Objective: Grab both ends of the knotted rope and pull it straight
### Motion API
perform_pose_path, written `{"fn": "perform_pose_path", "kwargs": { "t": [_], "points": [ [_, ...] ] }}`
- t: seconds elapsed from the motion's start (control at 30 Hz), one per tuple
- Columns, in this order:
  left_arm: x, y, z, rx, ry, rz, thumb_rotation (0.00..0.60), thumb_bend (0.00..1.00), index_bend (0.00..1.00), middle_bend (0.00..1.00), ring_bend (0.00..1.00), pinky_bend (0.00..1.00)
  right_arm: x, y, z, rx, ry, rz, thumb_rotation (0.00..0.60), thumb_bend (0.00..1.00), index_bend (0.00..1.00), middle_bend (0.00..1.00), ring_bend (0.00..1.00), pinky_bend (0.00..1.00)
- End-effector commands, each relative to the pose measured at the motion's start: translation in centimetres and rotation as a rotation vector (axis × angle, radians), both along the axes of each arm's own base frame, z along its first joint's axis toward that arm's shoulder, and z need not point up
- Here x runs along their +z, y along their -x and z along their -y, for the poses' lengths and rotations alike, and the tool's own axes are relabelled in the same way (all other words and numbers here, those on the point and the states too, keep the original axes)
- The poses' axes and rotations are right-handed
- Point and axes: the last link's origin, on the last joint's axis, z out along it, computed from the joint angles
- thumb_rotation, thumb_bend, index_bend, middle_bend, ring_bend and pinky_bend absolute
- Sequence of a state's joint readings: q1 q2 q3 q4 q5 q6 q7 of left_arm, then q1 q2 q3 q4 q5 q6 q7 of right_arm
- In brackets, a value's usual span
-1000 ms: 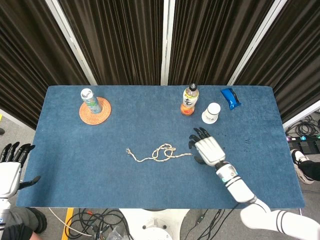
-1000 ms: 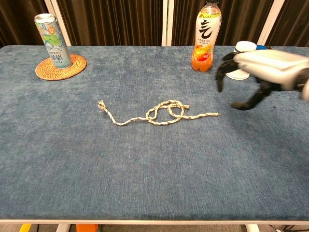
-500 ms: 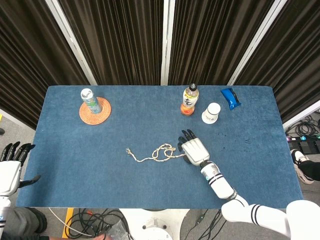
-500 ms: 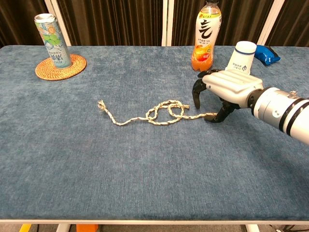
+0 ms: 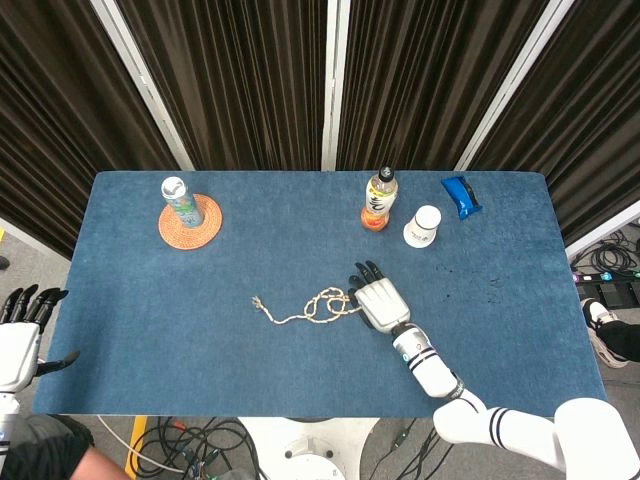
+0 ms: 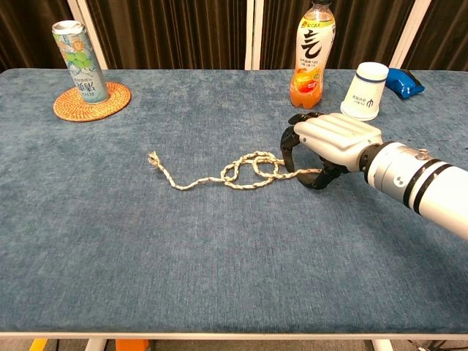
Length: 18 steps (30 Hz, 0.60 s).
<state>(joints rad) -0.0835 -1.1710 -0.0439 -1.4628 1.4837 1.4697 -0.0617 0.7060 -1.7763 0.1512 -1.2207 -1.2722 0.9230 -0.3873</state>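
Right hand (image 6: 330, 139): curling fingers over the rope (image 6: 241, 171) end; grasp unclear.
Left hand (image 5: 20, 335): hanging released beyond the table's (image 5: 130, 330) left edge.

Even, bright overhead light fills both views, with no glare on the blue desk (image 6: 110, 256). A faint, soft shadow sits just beneath the right robot hand (image 6: 327, 142). Both views are sharp, the cloth weave crisp in front of that robot hand. Behind it, the dark curtains (image 5: 240, 80) stay dim. Edges show no obvious bending.

White robot hand (image 6: 333, 139) — black fingers (image 6: 290, 139).
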Motion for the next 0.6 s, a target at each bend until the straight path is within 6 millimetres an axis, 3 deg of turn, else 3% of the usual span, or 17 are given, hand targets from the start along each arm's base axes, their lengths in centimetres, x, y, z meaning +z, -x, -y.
{"fn": "perform_pose_path", "kwargs": {
  "t": [0.03,0.2,0.33,0.5,0.6],
  "points": [
    [0.0,-0.1,-0.1,-0.008,0.003,-0.003,0.6,0.02,0.17,0.14,0.04,0.02,0.0,0.0,0.0,-0.003,0.001,0.002,0.6,0.36,0.54,0.23,0.0,0.0],
    [0.2,-1.2,-1.4,-0.087,0.023,-0.012,0.6,0.02,0.17,0.14,0.04,0.02,0.9,0.3,0.0,-0.014,0.038,0.017,0.6,0.38,0.58,0.24,0.0,0.0],
    [-0.1,-3.0,-3.6,-0.181,0.085,0.008,0.6,0.02,0.18,0.14,0.04,0.02,2.6,0.9,-0.6,-0.032,0.075,0.036,0.6,0.39,0.59,0.24,0.0,0.0],
    [-1.5,-6.9,-7.4,-0.334,0.186,0.052,0.6,0.02,0.23,0.15,0.04,0.02,5.5,0.6,-0.6,-0.043,0.145,0.053,0.6,0.4,0.6,0.25,0.0,0.0],
    [-3.3,-9.4,-9.6,-0.391,0.269,0.094,0.6,0.02,0.27,0.17,0.04,0.02,7.1,0.4,-0.6,-0.052,0.185,0.049,0.6,0.41,0.6,0.25,0.0,0.0]
  ]
}}
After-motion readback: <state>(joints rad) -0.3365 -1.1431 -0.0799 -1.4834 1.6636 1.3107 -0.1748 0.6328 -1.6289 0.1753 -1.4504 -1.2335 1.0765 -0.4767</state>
